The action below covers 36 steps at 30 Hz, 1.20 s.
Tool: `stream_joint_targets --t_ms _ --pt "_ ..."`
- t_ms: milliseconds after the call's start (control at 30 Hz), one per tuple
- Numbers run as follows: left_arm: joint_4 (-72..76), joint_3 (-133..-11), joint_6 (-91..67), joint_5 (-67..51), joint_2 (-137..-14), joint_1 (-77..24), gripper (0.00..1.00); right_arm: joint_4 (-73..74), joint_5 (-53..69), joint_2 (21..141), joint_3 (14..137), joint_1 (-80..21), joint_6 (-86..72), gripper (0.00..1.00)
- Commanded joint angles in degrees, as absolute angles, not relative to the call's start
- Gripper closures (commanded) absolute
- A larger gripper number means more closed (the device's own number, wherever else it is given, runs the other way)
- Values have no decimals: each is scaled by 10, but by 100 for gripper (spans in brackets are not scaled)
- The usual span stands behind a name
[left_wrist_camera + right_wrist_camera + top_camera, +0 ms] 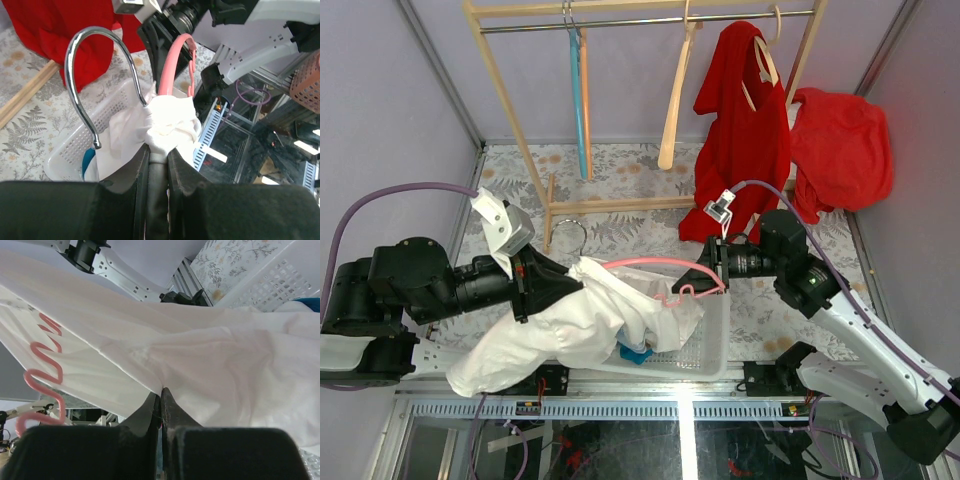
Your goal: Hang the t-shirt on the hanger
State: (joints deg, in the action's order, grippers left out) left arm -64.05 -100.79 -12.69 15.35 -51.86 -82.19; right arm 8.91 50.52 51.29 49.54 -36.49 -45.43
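The white t-shirt (565, 325) hangs bunched over the pale pink hanger (660, 263), above the basket. The hanger's metal hook (572, 230) points to the far side. My left gripper (578, 283) is shut at the hanger's neck with the shirt's cloth bunched round it. In the left wrist view (159, 150), the hook (87, 70) and a pink arm (172, 65) rise out of the white bunch (170, 125). My right gripper (708, 272) is shut on a fold of the t-shirt (215, 355) near the hanger's right end. The wavy pink arm (45, 385) shows at the left of the right wrist view, and the gripper (161, 392) pinches the cloth.
A white perforated basket (712, 345) stands under the shirt, with a blue cloth (635, 352) in it. A wooden rack (520, 140) at the back holds a light blue hanger (578, 95), a beige wooden hanger (675, 100) and a red garment (745, 130). Another red garment (840, 150) lies at the right.
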Motion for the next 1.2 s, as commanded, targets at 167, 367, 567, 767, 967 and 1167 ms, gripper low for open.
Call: stream_joint_targets --t_ms 167,367,567,767,967,1167 --pt "-617 -1063 -110 213 -550 -822 100 251 394 471 556 -361 -383 100" --pt "-633 -1069 -111 223 -557 -823 100 340 313 462 600 -361 -337 100" --pt "-619 -1061 -111 241 -544 -822 100 365 282 456 607 -361 -330 100" --pt "-537 -1011 -97 227 -513 -821 100 262 331 427 534 -361 -395 100" --pt "-437 -948 -83 213 -479 -822 100 175 363 414 479 -361 -449 100" --pt "-350 -889 -69 208 -457 -823 100 98 381 413 430 -362 -495 100"
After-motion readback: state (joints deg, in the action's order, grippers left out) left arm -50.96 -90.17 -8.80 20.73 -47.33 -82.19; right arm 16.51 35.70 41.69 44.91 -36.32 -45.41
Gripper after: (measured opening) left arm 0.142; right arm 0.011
